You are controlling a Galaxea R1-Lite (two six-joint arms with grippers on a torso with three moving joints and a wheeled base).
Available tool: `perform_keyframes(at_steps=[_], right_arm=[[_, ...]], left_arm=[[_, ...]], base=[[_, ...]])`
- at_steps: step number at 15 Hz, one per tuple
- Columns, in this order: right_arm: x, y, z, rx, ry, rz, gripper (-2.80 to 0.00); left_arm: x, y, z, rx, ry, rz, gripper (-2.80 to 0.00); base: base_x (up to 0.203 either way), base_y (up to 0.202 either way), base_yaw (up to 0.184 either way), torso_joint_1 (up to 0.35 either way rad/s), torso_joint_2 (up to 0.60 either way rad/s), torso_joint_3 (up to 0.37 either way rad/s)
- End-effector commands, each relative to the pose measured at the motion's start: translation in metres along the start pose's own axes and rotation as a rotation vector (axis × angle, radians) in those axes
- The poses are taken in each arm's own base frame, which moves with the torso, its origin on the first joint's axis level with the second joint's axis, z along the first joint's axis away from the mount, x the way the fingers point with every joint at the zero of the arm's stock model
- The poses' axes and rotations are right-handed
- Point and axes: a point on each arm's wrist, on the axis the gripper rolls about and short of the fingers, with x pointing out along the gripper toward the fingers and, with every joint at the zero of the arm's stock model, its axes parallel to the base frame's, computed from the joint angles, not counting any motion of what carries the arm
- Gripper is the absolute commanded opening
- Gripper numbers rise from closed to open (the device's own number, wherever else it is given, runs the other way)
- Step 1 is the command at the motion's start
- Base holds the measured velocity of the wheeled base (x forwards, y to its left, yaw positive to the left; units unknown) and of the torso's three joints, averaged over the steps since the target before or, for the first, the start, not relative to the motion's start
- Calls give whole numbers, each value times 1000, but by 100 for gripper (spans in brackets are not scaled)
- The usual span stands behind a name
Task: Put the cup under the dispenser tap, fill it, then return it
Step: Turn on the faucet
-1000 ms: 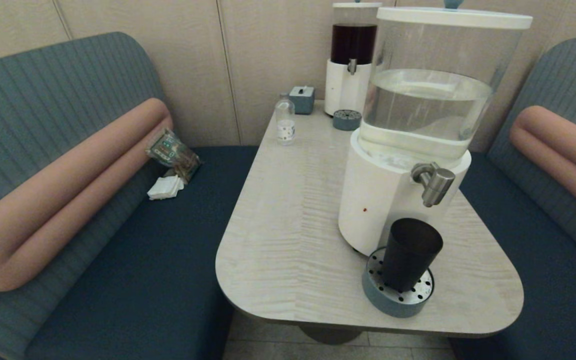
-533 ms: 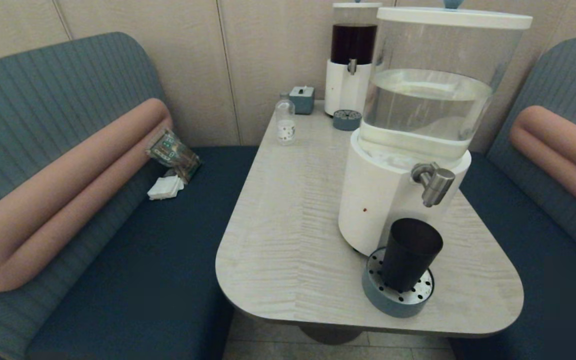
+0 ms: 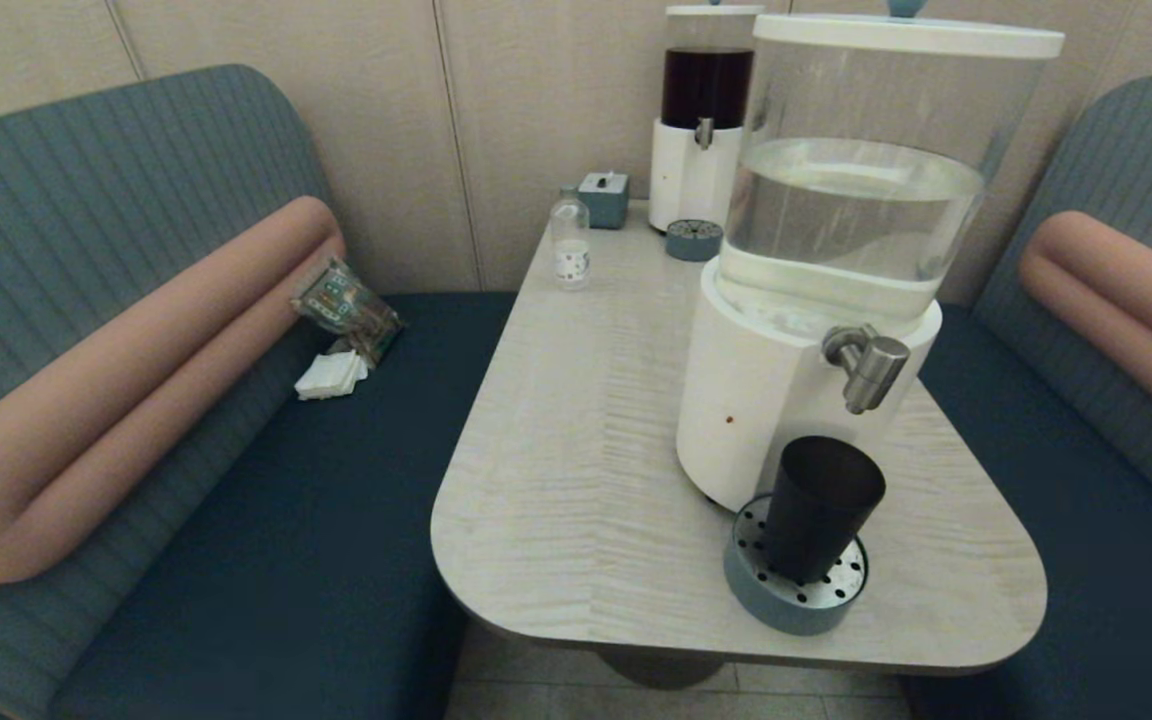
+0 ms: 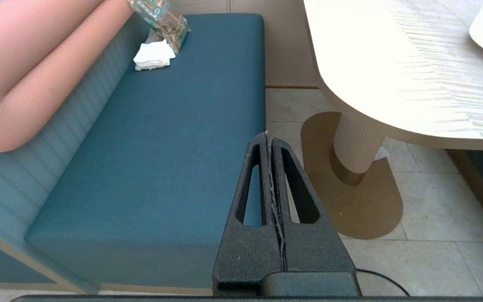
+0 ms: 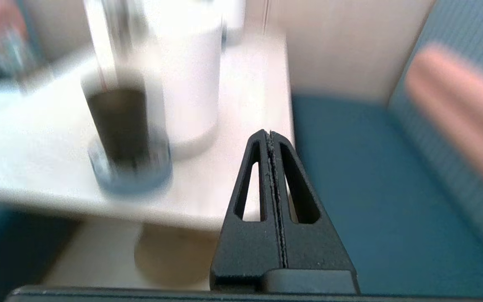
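Pale beige wall panels point(image 3: 536, 110) with thin vertical seams are closing off the back of a booth. A ribbed grey-teal upholstered bench back point(image 3: 106, 200) is rising on the left, carrying a long salmon-pink bolster cushion point(image 3: 136, 380), and a dark blue seat cushion point(image 3: 266, 520) is lying below it. A matching bench back point(image 3: 1136, 180) and pink bolster point(image 3: 1126, 300) are standing on the right. Between them a pale wood-grain counter with rounded corners point(image 3: 586, 450) is resting on a ribbed cream pedestal point(image 4: 354, 144) with a brass-coloured oval foot point(image 4: 363, 209). Light grey floor tiles point(image 4: 434, 209) are showing beneath. Soft, even light is falling throughout.
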Motion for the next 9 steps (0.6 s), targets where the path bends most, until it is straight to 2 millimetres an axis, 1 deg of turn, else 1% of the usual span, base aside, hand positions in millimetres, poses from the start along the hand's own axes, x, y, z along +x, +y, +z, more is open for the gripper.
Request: perform_keyframes(at_steps=[1,2,3,5,7,8,9], right_arm=[[22,-2,58,5,28,3,-280],[36,-2,77,8,48,4,-280],[54,-2,92,9,80,3,-280],[100,-3,115,10,166,2,-280],[152,-2,131,19,278,11,-280],[175,0,136,26,348,27,-280],[194,3,135,37,435,48,-280]], left_arm=[[0,0,0,-1,0,0,-280],[0,0,0,-1,0,0,-280],[0,0,0,-1,0,0,-280],[0,0,0,-1,0,0,-280],[0,0,0,-1,0,0,-280],[0,0,0,-1,0,0,-280],[0,0,0,-1,0,0,-280]], base=[[0,0,0,0,0,0],[0,0,0,0,0,0],[0,0,0,0,0,0],[0,0,0,0,0,0],[0,0,0,0,0,0],[0,0,0,0,0,0],[0,0,0,0,0,0]])
